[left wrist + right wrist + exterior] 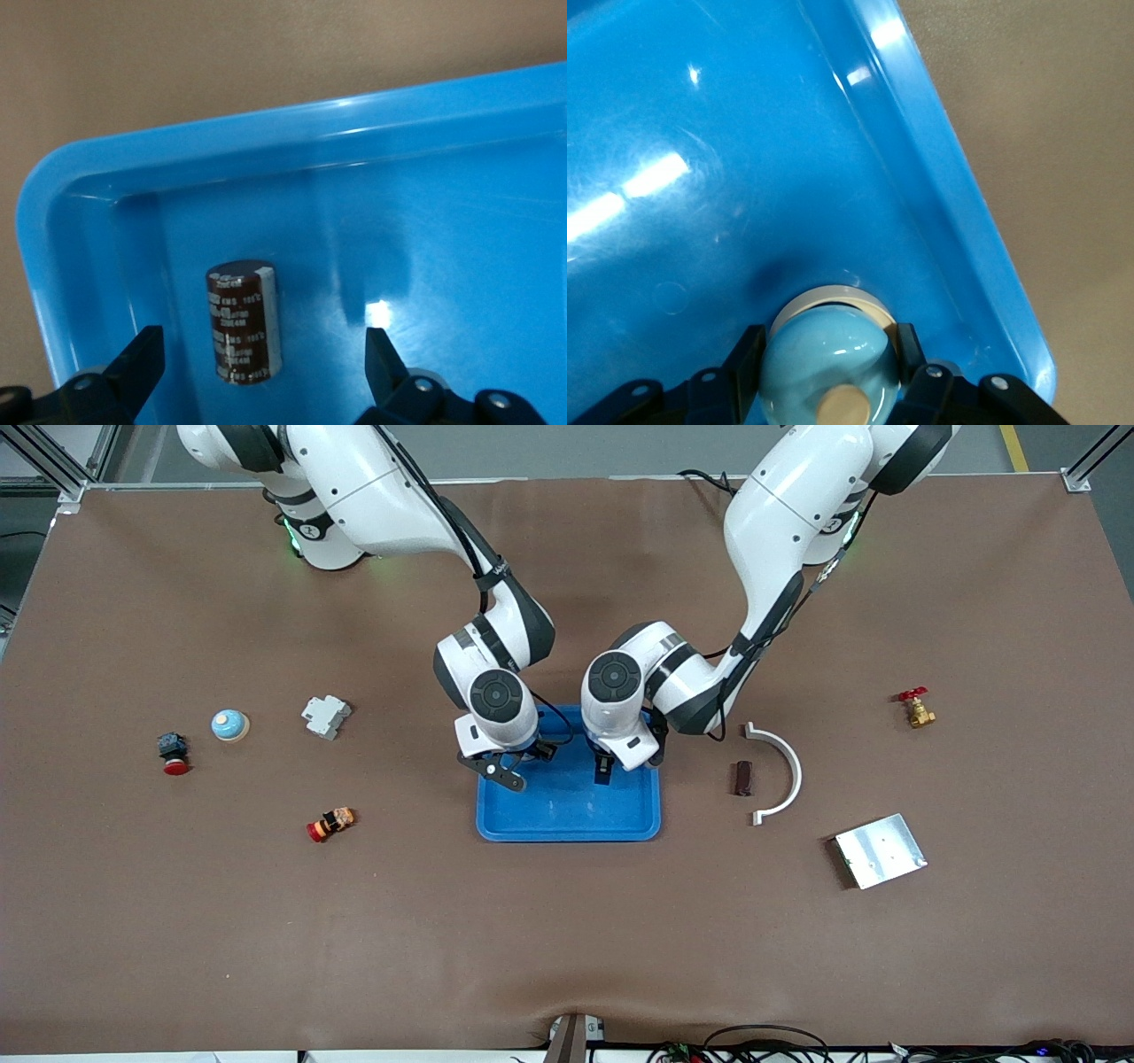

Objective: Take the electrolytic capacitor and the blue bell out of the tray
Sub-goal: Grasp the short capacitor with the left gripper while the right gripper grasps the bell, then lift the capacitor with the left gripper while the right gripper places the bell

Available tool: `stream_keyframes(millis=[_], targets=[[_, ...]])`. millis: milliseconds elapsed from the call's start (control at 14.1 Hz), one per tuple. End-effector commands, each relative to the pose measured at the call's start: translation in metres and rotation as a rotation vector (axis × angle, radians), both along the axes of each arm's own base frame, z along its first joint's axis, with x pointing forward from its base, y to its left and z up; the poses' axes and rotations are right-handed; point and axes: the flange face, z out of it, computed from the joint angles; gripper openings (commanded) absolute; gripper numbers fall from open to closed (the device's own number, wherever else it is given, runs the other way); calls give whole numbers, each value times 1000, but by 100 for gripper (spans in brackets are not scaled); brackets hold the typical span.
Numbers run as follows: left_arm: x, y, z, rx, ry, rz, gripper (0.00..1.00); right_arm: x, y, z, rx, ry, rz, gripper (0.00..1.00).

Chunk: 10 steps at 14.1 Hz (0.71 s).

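Observation:
A blue tray (pixel 567 819) sits mid-table, and both grippers are over it. In the left wrist view a dark brown capacitor (pixel 241 323) with a silver stripe lies on its side on the tray floor near a corner (pixel 80 177). My left gripper (pixel 263 345) (pixel 609 766) stands open astride the capacitor, with neither finger touching it. In the right wrist view my right gripper (pixel 829 345) (pixel 500 771) is shut on a light blue bell (pixel 815 363) with a cream knob, low over the tray floor by the rim (pixel 957 221).
Toward the right arm's end lie another blue bell (pixel 230 725), a red button (pixel 174 753), a white breaker (pixel 326 716) and an orange part (pixel 330 824). Toward the left arm's end lie a brown cylinder (pixel 742 778), a curved bracket (pixel 780 775), a metal plate (pixel 880 850) and a brass valve (pixel 915 708).

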Motion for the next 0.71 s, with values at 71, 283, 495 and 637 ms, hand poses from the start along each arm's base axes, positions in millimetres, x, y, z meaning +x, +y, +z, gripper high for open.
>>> stream_keyframes(millis=[71,283,495,637], targets=[[-16,1,-10,30,30,-17,100,15,-14,27,36,-4,-36,25],[-16,7,-15,39,38,-28,100,27,-32,57,46,3,-56,21],[-15,13,-15,43,41,-36,100,41,-62,86,50,31,-33,20],[-16,11,-15,43,41,-41,100,57,-100,97,44,61,-19,18]])
